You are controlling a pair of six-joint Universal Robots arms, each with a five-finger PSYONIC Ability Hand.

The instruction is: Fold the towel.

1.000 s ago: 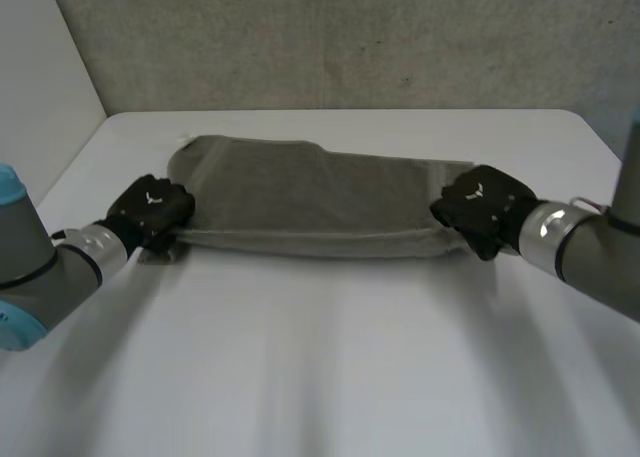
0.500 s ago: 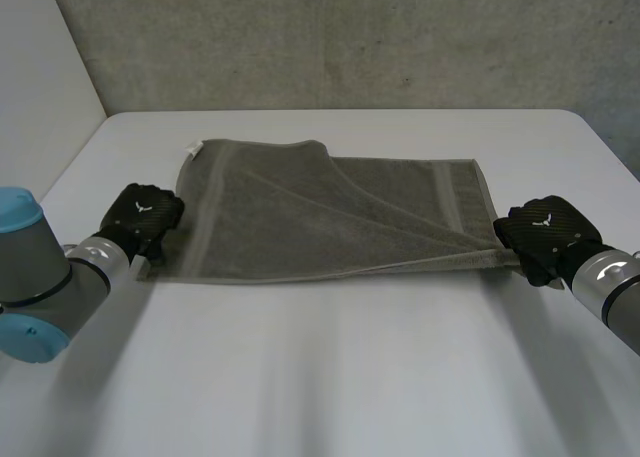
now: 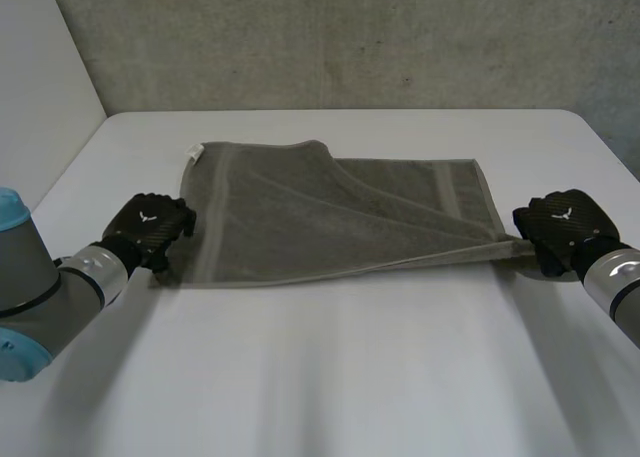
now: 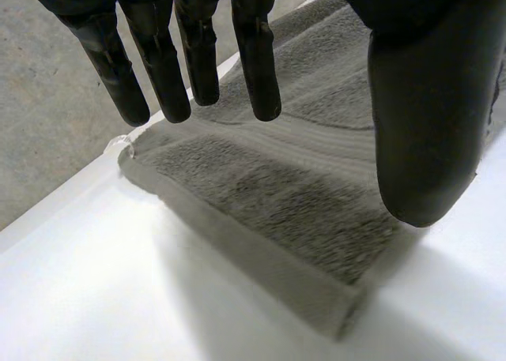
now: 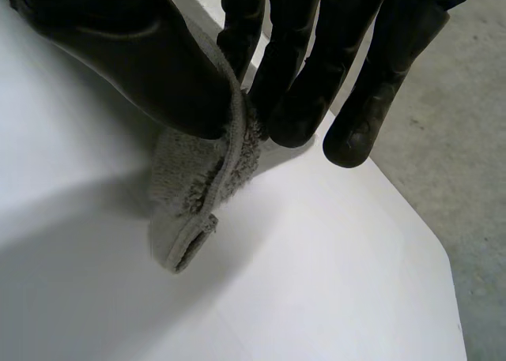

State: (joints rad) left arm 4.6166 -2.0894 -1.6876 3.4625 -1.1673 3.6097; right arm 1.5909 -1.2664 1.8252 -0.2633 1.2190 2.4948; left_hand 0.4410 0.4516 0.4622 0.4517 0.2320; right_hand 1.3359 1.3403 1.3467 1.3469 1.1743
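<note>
A grey towel (image 3: pixel 340 212) lies across the middle of the white table (image 3: pixel 320 377), its long axis running from the left to the right of the head view, with one layer turned over on a slant and a small white tag (image 3: pixel 194 153) at its upper-left corner. The left hand (image 3: pixel 150 227) sits at the towel's lower-left corner and the right hand (image 3: pixel 562 227) at its lower-right corner, so each arm is at its own end of the near edge. In the left wrist view the fingers (image 4: pixel 257 69) hang straight over the corner and the thumb (image 4: pixel 423 124) stands apart beside it, with nothing pinched. Whether they touch the cloth cannot be told. In the right wrist view the corner of the towel (image 5: pixel 194 179) is clamped between thumb and fingers, the cloth drawn up off the table at that end. The far edge lies away from both hands, toward the concrete wall (image 3: pixel 330 37). Bare table surrounds the towel and nothing stands in the way. A fold of near edge over far likely needs the left hand to close on its corner first.
</note>
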